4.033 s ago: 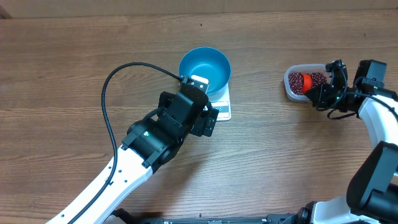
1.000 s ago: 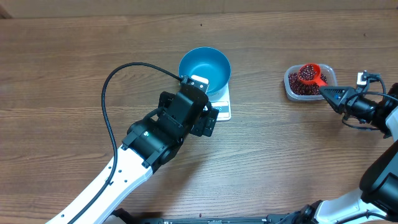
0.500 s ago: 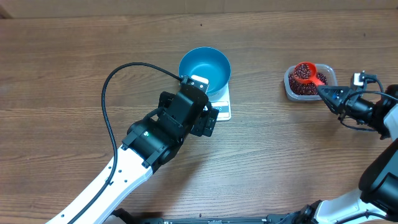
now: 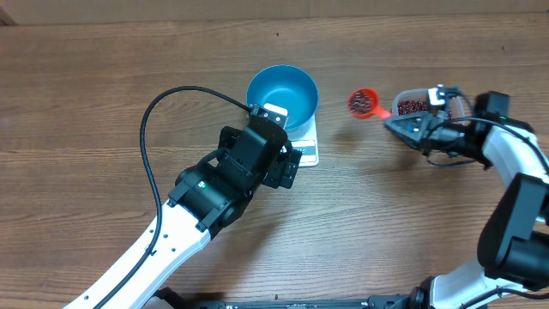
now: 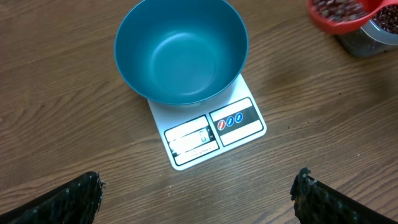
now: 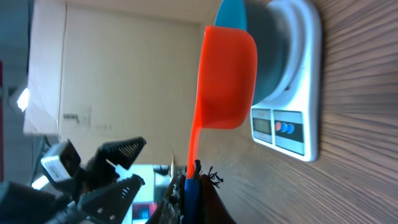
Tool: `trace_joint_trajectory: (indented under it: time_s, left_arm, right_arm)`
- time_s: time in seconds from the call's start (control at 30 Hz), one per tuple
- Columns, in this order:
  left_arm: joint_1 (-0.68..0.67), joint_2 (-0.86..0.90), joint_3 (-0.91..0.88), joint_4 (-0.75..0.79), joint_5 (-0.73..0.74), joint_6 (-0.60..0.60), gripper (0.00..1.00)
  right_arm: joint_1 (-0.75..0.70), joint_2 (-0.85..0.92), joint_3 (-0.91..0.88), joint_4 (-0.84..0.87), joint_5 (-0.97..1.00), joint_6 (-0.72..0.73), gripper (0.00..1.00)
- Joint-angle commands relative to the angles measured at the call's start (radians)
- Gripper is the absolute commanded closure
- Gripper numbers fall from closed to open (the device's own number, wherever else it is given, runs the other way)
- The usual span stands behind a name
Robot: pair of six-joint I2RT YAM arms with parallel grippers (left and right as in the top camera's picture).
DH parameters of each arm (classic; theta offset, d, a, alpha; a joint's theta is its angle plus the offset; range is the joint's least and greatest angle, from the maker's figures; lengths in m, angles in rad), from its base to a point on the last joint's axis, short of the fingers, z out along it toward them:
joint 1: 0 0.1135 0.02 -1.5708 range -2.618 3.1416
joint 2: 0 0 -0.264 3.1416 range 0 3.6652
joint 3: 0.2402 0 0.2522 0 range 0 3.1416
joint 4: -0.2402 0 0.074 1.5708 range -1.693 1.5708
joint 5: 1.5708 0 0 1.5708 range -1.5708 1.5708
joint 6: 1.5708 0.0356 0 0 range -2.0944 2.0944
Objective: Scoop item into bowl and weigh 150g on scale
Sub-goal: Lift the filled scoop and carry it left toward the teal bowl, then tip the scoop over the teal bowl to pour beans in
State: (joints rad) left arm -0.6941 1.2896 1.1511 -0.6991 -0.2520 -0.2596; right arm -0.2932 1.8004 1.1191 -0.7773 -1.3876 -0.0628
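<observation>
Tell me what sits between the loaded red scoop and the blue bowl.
Nothing. In the overhead view, only bare wooden table separates the red scoop from the blue bowl.

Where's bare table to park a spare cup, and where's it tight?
Bare: table left of the blue bowl, beyond the cable; also the near stretch between left arm and right arm, in front of the scale. Tight: the gap between bowl and clear tub, where the red scoop hangs, and the scale's front edge under the left arm.
</observation>
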Motion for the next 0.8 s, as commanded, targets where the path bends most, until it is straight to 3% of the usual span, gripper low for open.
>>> trace_joint_trajectory:
  time_s: [0.0,0.4,0.77]
  left_arm:
    - [0.000,-0.015,-0.003,0.003,-0.017,-0.007,0.00]
    - [0.000,-0.015,-0.003,0.003,-0.017,-0.007,0.00]
    - [0.000,-0.015,-0.003,0.003,-0.017,-0.007,0.00]
  right_arm:
    - [0.062,0.003,-0.007,0.055,-0.031,0.067,0.96]
    - [0.238,0.003,-0.007,0.443,0.055,0.435,0.96]
    - [0.357,0.003,-0.007,0.701,0.202,0.453,0.96]
